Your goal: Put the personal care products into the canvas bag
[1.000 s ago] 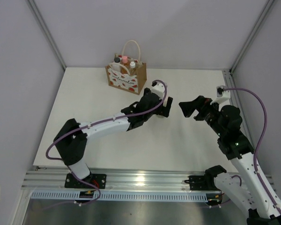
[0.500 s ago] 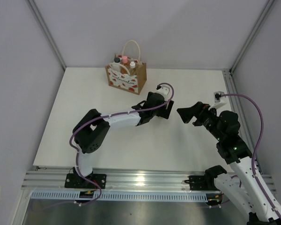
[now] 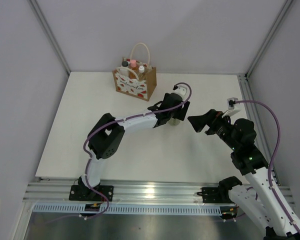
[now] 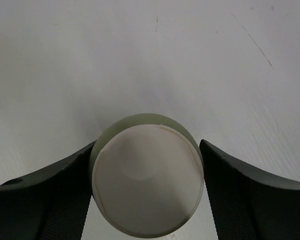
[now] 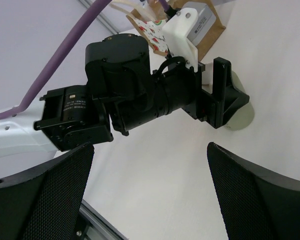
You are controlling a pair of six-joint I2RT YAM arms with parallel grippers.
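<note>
The pale olive-beige bottle with a cream cap (image 4: 147, 175) stands on the table right of centre (image 3: 176, 121), cap towards the left wrist camera. My left gripper (image 4: 147, 200) is open, with one finger on each side of the bottle and close against it (image 3: 177, 118). The canvas bag (image 3: 136, 84) stands at the back. The pink-capped peach bottle (image 3: 133, 63), the white-capped amber bottle (image 3: 141, 68) and the black-lidded jar (image 3: 125, 63) stick out of it. My right gripper (image 3: 194, 120) is open and empty, just right of the bottle (image 5: 238, 116).
The right wrist view shows the left wrist and its purple cable (image 5: 65, 55) close in front, with the bag's printed panel (image 5: 155, 31) behind. White table (image 3: 90, 130) with walls on three sides and a metal rail (image 3: 150, 192) at the near edge.
The left arm's elbow has swung in towards the centre and its wrist has shifted right over the bottle, which now shows below the fingers. The right gripper has edged slightly left.
</note>
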